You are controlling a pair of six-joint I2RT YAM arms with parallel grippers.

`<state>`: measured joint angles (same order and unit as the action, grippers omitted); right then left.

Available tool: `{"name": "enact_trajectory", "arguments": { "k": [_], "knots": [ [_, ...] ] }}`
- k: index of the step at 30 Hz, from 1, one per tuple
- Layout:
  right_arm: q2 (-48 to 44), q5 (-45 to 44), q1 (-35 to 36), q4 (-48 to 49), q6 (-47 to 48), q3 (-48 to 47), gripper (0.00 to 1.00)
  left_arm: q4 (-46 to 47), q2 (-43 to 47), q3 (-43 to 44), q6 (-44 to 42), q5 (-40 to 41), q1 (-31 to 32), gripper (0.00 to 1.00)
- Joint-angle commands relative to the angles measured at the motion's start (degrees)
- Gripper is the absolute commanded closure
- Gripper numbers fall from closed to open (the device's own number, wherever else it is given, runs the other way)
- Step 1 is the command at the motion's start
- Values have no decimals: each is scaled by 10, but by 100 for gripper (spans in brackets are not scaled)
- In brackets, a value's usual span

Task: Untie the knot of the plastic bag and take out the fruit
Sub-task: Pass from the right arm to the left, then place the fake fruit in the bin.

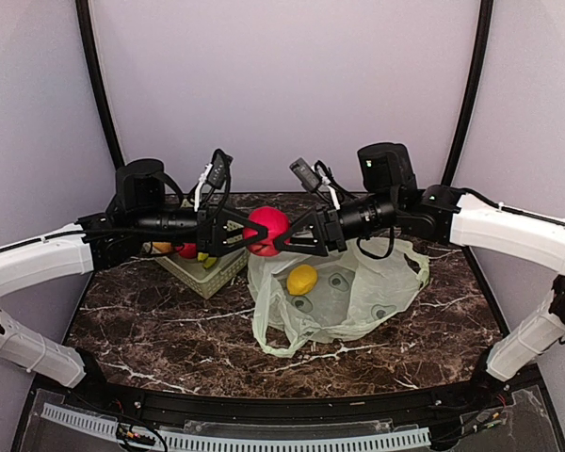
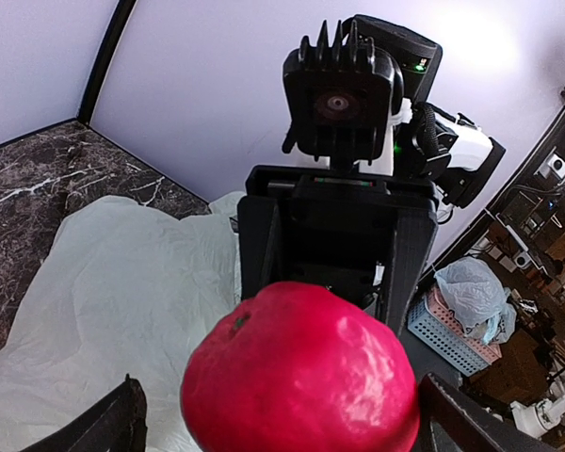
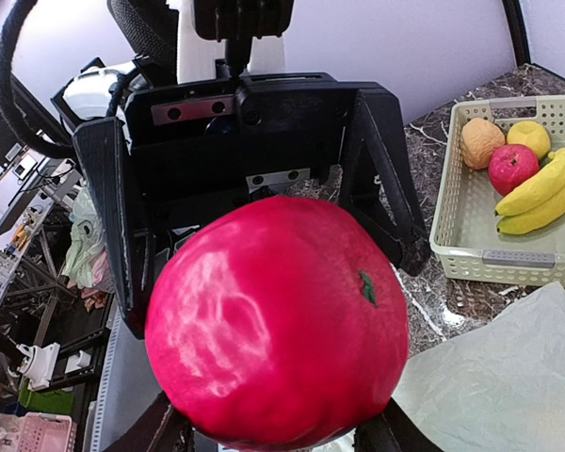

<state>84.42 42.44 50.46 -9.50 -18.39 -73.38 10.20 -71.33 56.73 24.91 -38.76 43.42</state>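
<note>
Currently, the apple (image 1: 266, 229) is in the air over the middle of the surface (image 1: 151, 320), between the two arms, which meet head-on.

**Right arm**
- It enters from 3 o'clock.
- The right fingers (image 3: 155, 435) stand about half open and are clamped on the apple, one on each flank.
- In the right wrist view the apple fills the lower centre, with its stem end turned toward 3 o'clock.

**Left arm**
- It enters from 9 o'clock.
- The left fingers (image 2: 113, 428) are spread to full width and straddle the apple from the opposite side.
- They hold nothing. In the left wrist view a gap shows between the 9 o'clock finger and the apple. At the 3 o'clock finger, contact cannot be judged.

**Bag**
- The bag (image 1: 377, 282) lies flattened on the surface at 4 o'clock from the apple.
- One handle loop (image 1: 278, 344) trails loose at its 7 o'clock corner.
- A yellow fruit (image 1: 302, 279) rests at the bag's 9 o'clock end, at 5 o'clock from the apple. Whether it sits on the film or in the mouth cannot be told.

**Basket**
- The basket (image 3: 508, 259) stands on the surface at 8 o'clock from the apple, just beside the bag and partly under the left arm.
- It holds an orange fruit (image 3: 482, 141), a yellow-green fruit (image 3: 529, 137), a smaller red fruit (image 3: 513, 168) and two bananas (image 3: 537, 193).
- The bananas lie along one wall. The three round pieces are grouped at one end, touching each other.
</note>
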Motion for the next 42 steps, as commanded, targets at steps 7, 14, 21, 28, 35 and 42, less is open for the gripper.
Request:
{"name": "enact_trajectory", "arguments": {
  "k": [7,14,21,28,35,42],
  "knots": [
    [3,7,-4,6,8,-7,68,20,-4,15,12,-22,3,25],
    [-2,0,-4,7,7,-4,61,26,-1,9,16,-31,3,47],
    [-16,-12,-4,7,10,4,26,-3,10,5,7,8,3,52],
    [-52,-63,-11,8,11,29,3,-128,27,27,-43,113,-21,54],
    [-87,-102,-26,23,1,57,1,-231,46,18,-49,179,-120,53],
    [-93,-106,-35,31,-9,68,1,-317,4,7,-56,299,-200,53]
  ]
}}
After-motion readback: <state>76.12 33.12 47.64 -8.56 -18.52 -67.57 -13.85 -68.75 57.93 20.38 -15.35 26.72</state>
